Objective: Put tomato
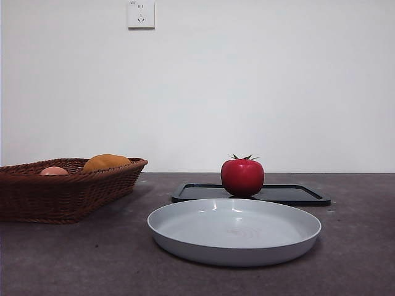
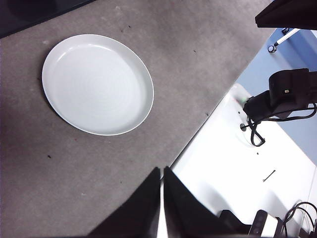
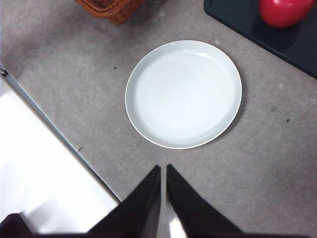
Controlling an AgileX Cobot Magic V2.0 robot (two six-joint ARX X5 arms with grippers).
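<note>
Tomato [image 1: 242, 177] sits upright on the black tray [image 1: 296, 195], stem up, untouched. Landmark is the grey plate [image 1: 234, 230]: it lies on the grey worktop [image 1: 74, 259], nothing on it, with the tray just behind it and the tomato behind the plate's middle in the front view. Wicker basket [image 1: 62, 191] is off to one side of the plate, apart from it, holding an orange-yellow fruit [image 1: 106, 162] and a smaller pink fruit [image 1: 54, 171]. White wall socket [image 1: 141, 13] is high on the wall behind the plate. Neither arm shows in the front view. Left end effector [image 2: 162, 173] hovers above the worktop near its edge, well clear of the plate, jaws clenched together with nothing between them. Right end effector [image 3: 163, 171] hovers near the plate's rim on the side away from the tray, jaws likewise pressed together and empty; its view catches the tomato at the far side of the plate, on the tray, and the basket corner beyond the plate.
</note>
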